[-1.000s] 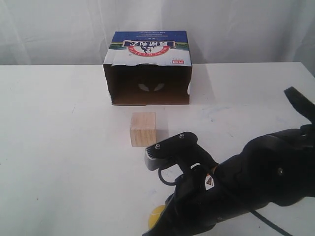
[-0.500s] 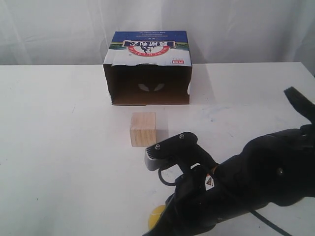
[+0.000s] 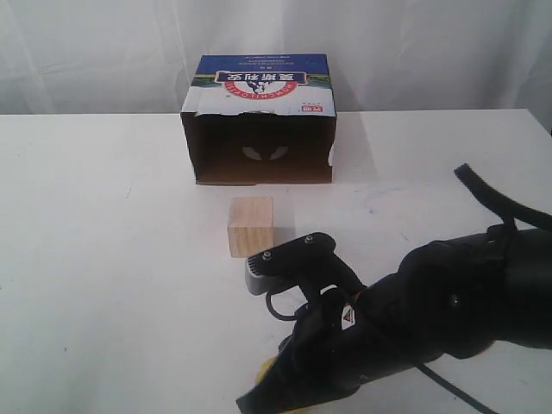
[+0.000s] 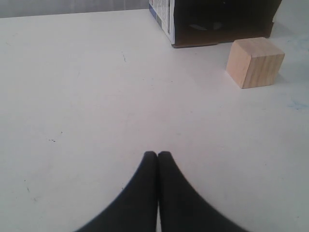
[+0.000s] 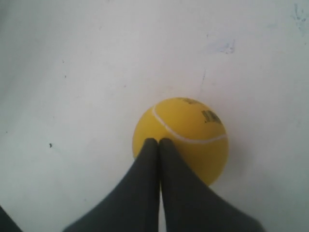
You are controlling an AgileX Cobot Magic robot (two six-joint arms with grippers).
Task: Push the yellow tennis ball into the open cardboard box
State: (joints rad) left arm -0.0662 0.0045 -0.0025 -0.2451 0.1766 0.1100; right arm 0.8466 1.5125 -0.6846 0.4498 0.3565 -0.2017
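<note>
Left gripper (image 4: 158,154) — both black fingers pressed flat together, nothing between them, tips high over the white table (image 4: 72,96). Ahead of those tips and off to one side sits the pale wooden cube (image 4: 255,62). It is well apart from the gripper and rests flat on the table. Past the cube, farther from the gripper, is the open cardboard box (image 4: 217,19). The left wrist view catches only a lower corner, the dark mouth and a printed side wall.

In the exterior view the box stands at the far side of the table with its mouth toward the camera. It is dark inside, and the top is blue and white with a red-and-white logo. The cube is in front of the mouth, near it but not touching. A white curtain (image 3: 103,52) hangs behind.

Right gripper (image 5: 158,141) — fingers clenched against each other, gripping nothing. The tips touch the yellow tennis ball (image 5: 186,130), which lies on the table directly ahead of them. A white curved seam and some dark lettering show on the ball. In the exterior view the black-covered right arm (image 3: 431,319) reaches in low from the right, with a grey camera housing (image 3: 259,276) on the wrist. It hides nearly all of the ball; only a yellow sliver shows under it. Seen from this gripper, the cube lies ahead, between the ball and the box mouth. The ball is outside the box and well apart from it.
</note>
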